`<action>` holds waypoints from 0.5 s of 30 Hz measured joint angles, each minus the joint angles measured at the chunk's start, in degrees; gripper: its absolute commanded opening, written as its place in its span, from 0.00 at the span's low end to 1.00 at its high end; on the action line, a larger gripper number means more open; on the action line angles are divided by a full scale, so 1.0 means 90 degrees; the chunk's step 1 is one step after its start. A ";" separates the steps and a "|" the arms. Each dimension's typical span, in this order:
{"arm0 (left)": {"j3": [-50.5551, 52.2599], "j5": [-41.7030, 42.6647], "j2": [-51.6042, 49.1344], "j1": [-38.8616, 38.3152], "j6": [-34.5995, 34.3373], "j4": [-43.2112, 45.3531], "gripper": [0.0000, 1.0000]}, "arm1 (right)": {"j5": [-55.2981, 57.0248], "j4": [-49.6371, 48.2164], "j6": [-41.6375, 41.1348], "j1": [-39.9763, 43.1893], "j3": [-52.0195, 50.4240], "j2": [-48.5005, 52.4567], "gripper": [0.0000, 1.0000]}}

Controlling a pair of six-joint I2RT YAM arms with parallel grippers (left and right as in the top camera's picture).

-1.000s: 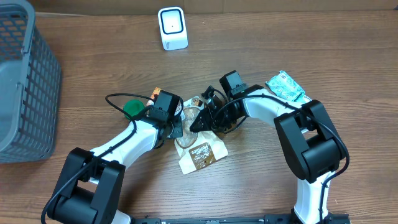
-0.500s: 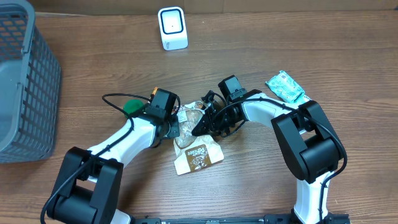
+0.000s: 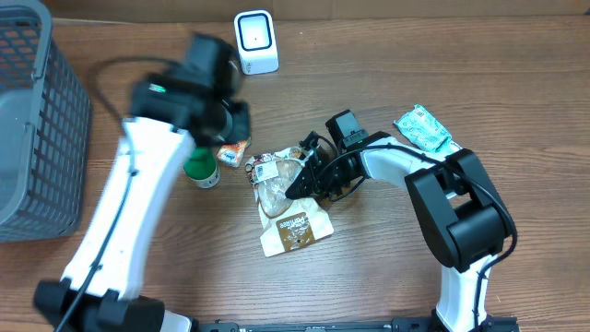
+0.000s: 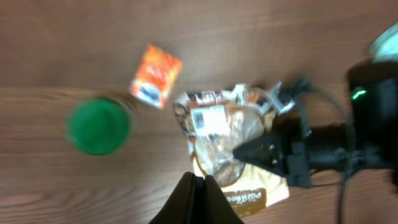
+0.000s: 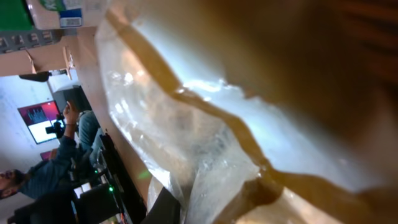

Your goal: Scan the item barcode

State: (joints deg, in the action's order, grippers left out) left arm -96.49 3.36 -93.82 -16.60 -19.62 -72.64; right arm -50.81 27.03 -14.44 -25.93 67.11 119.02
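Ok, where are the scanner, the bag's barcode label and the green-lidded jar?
scanner [image 3: 255, 41], overhead view, middle of its white front face.
barcode label [image 4: 208, 117], left wrist view, centre of the white sticker on the bag [image 4: 245, 198].
green-lidded jar [image 3: 198, 166], overhead view, on its green lid.

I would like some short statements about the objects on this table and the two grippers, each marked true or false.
1. The right gripper is shut on the clear plastic snack bag with a brown label. True.
2. The jar with a green lid lies inside the grey mesh basket. False: it stands on the wooden table, outside the basket.
3. The white box-shaped barcode scanner stands apart from the bag. True.
4. The left gripper holds the small orange packet. False: it is shut and empty, above the table; the packet lies on the wood.
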 measured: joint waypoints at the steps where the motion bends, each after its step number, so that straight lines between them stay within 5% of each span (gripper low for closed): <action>1: -0.0644 0.0039 0.0032 0.0221 0.0102 -0.0306 0.04 | 0.0010 0.0036 0.0087 0.0029 0.0000 -0.0075 0.04; 6: -0.1945 0.0114 0.0126 0.1064 0.0306 -0.0911 0.04 | 0.0019 0.0245 0.0306 0.0180 0.0032 -0.0954 0.04; 15: -0.2120 0.0296 -0.0138 0.2511 0.0542 -0.1280 0.09 | -0.0214 0.0911 0.0714 0.0265 0.0852 -0.3606 0.04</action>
State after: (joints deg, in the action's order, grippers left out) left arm -115.57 6.02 -95.07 6.00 -14.74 -84.16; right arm -52.73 35.22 -8.01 -23.55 74.78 86.56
